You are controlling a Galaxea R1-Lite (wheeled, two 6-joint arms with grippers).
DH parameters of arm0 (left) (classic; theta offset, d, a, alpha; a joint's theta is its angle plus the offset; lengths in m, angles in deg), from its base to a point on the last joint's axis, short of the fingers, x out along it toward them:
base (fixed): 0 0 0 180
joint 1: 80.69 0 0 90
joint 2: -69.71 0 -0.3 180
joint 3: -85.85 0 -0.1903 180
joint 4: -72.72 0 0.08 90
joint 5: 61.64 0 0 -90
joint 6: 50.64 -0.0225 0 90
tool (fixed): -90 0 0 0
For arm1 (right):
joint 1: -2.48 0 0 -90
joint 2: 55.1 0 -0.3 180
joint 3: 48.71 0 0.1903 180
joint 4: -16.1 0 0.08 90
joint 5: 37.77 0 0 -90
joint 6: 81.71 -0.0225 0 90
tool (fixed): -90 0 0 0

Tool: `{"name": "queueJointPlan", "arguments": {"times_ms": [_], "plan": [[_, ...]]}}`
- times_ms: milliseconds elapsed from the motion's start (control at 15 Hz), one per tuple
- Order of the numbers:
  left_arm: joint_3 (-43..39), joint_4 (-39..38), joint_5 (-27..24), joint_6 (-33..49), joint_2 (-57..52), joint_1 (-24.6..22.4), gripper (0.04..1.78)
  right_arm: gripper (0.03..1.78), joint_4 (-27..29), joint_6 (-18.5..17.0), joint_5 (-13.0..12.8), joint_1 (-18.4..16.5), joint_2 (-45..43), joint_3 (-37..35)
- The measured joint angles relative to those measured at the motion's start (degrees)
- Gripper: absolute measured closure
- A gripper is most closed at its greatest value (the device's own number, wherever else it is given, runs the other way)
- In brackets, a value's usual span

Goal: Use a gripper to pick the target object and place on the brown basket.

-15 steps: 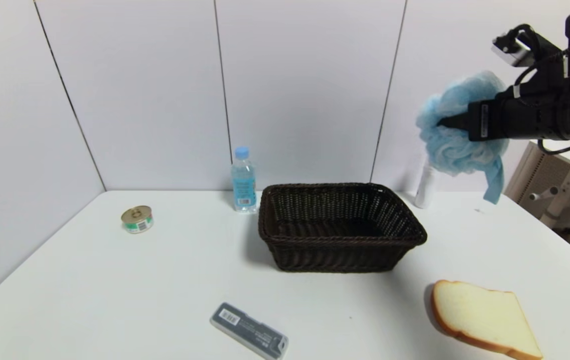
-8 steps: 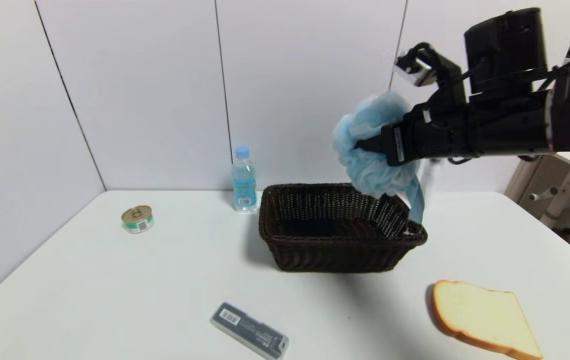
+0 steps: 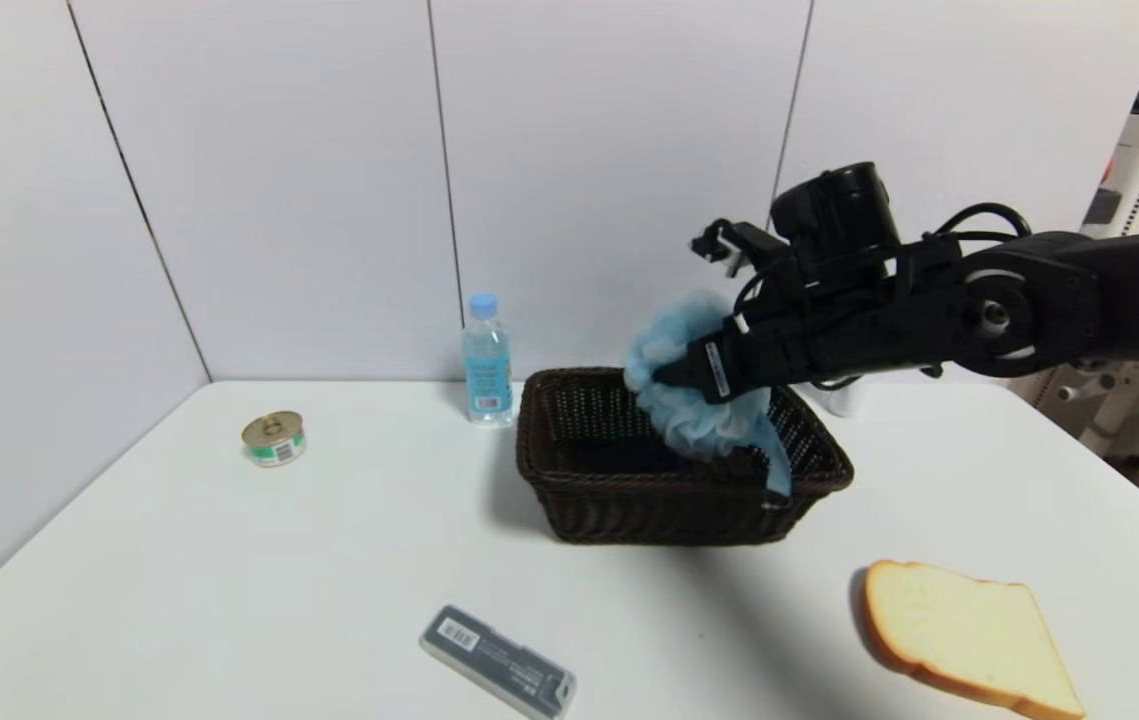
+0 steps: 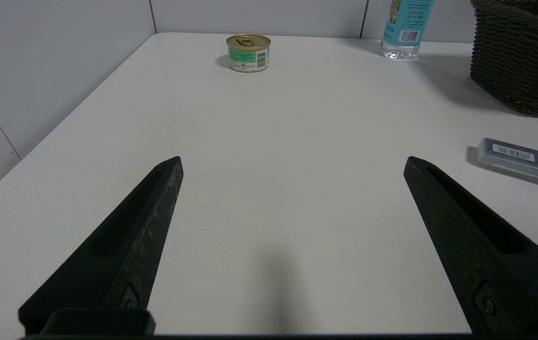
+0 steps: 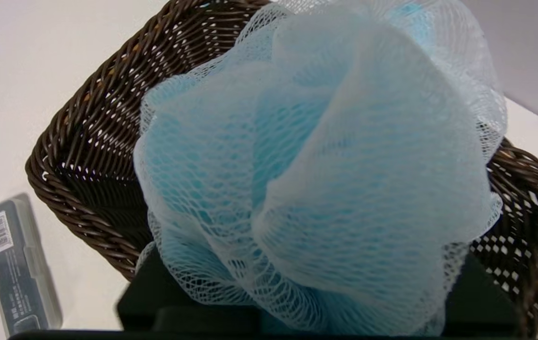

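Observation:
My right gripper (image 3: 669, 378) is shut on the light-blue mesh bath pouf (image 3: 694, 400) and holds it over the brown basket (image 3: 569, 470), low above its inside. The pouf's blue ribbon (image 3: 779, 470) hangs over the basket's front right rim. In the right wrist view the pouf (image 5: 325, 165) fills the picture and hides the fingers, with the basket (image 5: 84, 141) behind it. My left gripper (image 4: 292, 163) is open and empty above the bare table at the left, out of the head view.
A clear blue-capped water bottle (image 3: 486, 362) stands left of the basket at the wall. A small tin can (image 3: 274, 438) sits at the left. A grey flat case (image 3: 497, 675) lies at the front. A bread slice (image 3: 969, 640) lies at the front right.
My right arm has swung left and down with the pouf, from high at the right of the basket to low over the basket's inside. The other things have not moved.

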Motion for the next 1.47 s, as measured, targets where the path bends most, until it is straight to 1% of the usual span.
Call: {"name": "queueJointPlan", "arguments": {"times_ms": [133,267,467,667,800,933,1067,1200,1267,1333,1400,1467], "plan": [[0.00,0.00,-0.02,0.02,0.02,0.00,0.13,0.65,-0.17,0.02,0.67,0.02,1.38,1.34],[0.00,0.00,0.00,0.02,0.00,0.00,0.13,0.52,-0.16,-0.05,0.50,-0.04,1.72,2.39],[0.00,0.00,0.00,0.02,0.02,0.00,0.13,0.39,0.44,-0.07,-0.05,-0.59,1.22,2.73],[0.00,-0.01,-0.02,0.02,0.00,0.00,0.13,0.30,0.56,-0.11,0.26,-1.85,-0.99,2.39],[0.00,0.00,-0.02,0.02,0.02,0.00,0.13,0.25,1.55,-0.13,0.61,-3.43,-4.82,2.30],[0.00,0.00,-0.02,0.00,0.02,0.00,0.13,0.22,2.82,-0.29,1.18,-5.49,-10.58,2.06],[0.00,0.00,0.00,0.02,0.02,0.00,0.13,0.19,3.52,-0.41,3.08,-9.24,-18.44,0.16],[0.00,0.02,0.00,0.02,0.02,0.00,0.13,0.17,3.80,-0.29,6.24,-14.67,-27.10,-5.35],[0.00,-0.01,-0.02,0.02,0.00,0.00,0.13,0.16,3.94,-0.30,7.62,-17.35,-31.89,-10.14],[0.00,0.00,0.00,0.00,0.00,0.00,0.13,0.15,3.94,-0.29,8.44,-19.52,-36.24,-15.52],[0.00,0.02,0.00,0.00,0.02,0.00,0.13,0.15,3.80,-0.09,8.52,-21.46,-41.01,-22.31],[0.00,0.02,-0.02,0.02,0.02,0.00,0.13,0.14,3.34,0.39,7.94,-23.11,-45.58,-28.89]]}}
